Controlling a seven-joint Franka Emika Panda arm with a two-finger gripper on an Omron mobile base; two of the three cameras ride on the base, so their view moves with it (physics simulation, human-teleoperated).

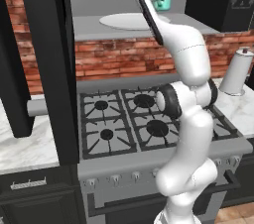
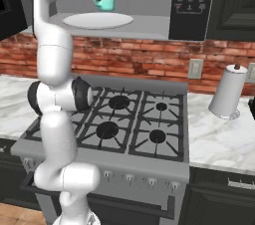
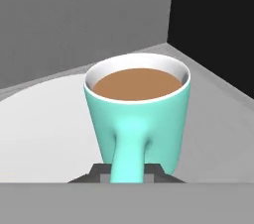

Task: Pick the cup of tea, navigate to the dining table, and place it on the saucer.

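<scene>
the hand point(image 2: 105, 1) grips the cup of tea point(image 3: 137, 114) by its handle, above a round white plate point(image 2: 97, 20) inside a smooth grey recess; a dark wall stands close beside it.

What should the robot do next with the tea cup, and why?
Probably keep the fingers closed on the handle and carry the cup out gently. The cup of tea is held upright by its handle in the fingers, above the white round plate in the microwave.
</scene>
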